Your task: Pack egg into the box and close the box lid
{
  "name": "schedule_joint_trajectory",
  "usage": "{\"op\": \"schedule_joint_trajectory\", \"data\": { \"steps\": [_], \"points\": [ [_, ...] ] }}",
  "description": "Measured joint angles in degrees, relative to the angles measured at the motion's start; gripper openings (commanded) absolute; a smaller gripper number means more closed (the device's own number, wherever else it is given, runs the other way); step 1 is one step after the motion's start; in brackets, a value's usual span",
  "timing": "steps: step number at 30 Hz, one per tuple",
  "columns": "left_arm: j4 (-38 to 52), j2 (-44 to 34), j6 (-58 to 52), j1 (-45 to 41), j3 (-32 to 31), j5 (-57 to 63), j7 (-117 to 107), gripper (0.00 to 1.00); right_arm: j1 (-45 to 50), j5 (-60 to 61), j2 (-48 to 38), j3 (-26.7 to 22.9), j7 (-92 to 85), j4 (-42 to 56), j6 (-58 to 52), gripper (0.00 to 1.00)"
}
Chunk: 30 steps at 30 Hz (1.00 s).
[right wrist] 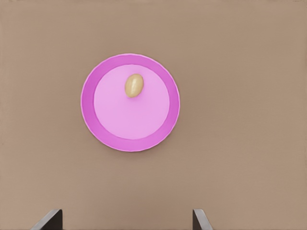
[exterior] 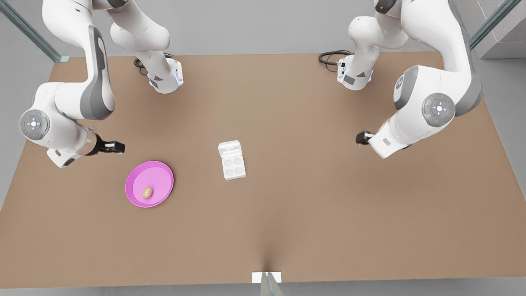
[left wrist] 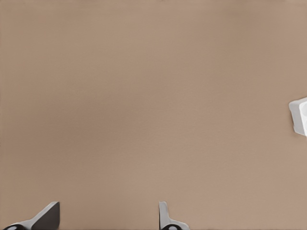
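The egg [exterior: 147, 193] lies on a pink plate [exterior: 135, 197], toward the front view's left of the brown desk [exterior: 328, 205], off the plate's middle. The right pincer [exterior: 111, 146] hangs above the desk just beyond the plate's rim, apart from the egg, and in its wrist view its two fingertips [right wrist: 48, 221] stand wide apart with plate [right wrist: 96, 129] and egg [right wrist: 134, 85] beyond them. The box [exterior: 233, 166] sits near the desk's middle, its four cups bare, and the box lid [exterior: 229, 149] lies flat and open on the far side. The left pincer [exterior: 363, 137] waits well off toward the front view's right, fingers [left wrist: 167, 218] spread. Its wrist view catches a corner of the box [left wrist: 299, 116] at the frame's edge and bare desk [left wrist: 144, 96], where the front view takes in both arms, plate and carton together.
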Motion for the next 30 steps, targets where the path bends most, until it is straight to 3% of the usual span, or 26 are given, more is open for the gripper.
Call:
{"op": "schedule_joint_trajectory", "data": {
  "steps": [4,8,15,20,24,30],
  "points": [
    [0.1,-0.3,2.4,0.0,0.0,0.2,-0.6,1.00,0.5,0.0,2.6,0.0,0.0,3.2,1.7,1.00],
    [0.4,0.0,1.2,0.2,0.1,0.7,-1.1,1.00,0.0,0.3,18.9,-0.1,0.1,18.5,-3.5,1.00],
    [0.3,-0.1,0.9,0.1,0.3,2.5,-2.0,1.00,0.7,-0.1,36.0,-0.7,0.4,21.0,-3.4,1.00],
    [0.1,-0.6,-0.6,-0.2,-0.4,3.6,-2.6,1.00,0.5,0.2,32.6,-0.5,0.5,10.7,6.9,1.00],
    [0.2,-1.0,-1.8,-0.4,-0.7,5.0,-3.2,1.00,1.8,-0.7,20.6,-1.2,1.6,-7.0,20.6,1.00],
    [0.6,-1.4,-2.9,-0.6,-0.3,6.5,-4.2,1.00,0.2,-3.6,19.6,-1.1,4.4,-15.8,36.2,1.00]
  ]
}}
